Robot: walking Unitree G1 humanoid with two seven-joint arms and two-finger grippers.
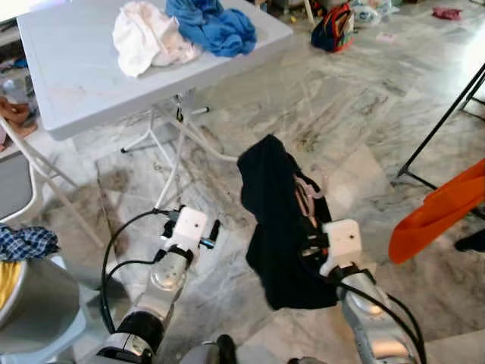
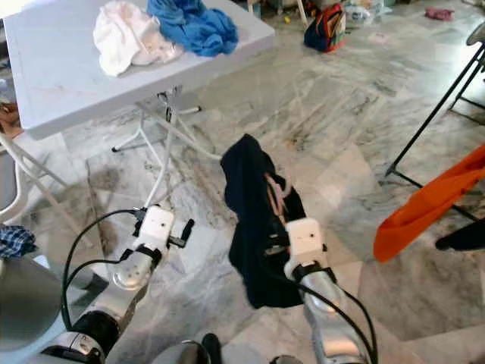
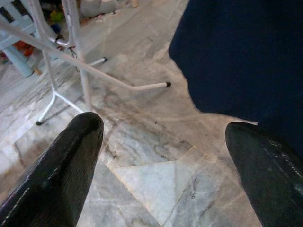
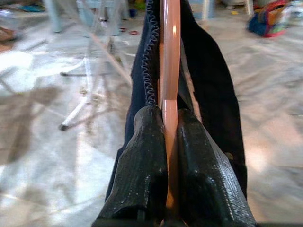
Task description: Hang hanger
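Observation:
A pink hanger [image 1: 305, 199] carries a dark navy garment [image 1: 274, 220] that droops over the marble floor. My right gripper [image 4: 166, 142] is shut on the pink hanger [image 4: 169, 71], both black fingers [image 4: 142, 161] pressed against its bar, the cloth hanging on either side. My left gripper [image 3: 163, 142] stands open low to the left of the garment, nothing between its fingers [image 3: 71, 156]; the navy cloth [image 3: 241, 56] lies just beyond its far finger.
A white folding table [image 1: 76, 68] holds a white cloth [image 1: 148, 36] and a blue cloth [image 1: 216, 26]; its legs [image 1: 178, 144] stand close ahead. An orange garment [image 1: 439, 212] hangs at the right by a black rack leg [image 1: 439, 125]. A bag [image 1: 336, 26] lies far back.

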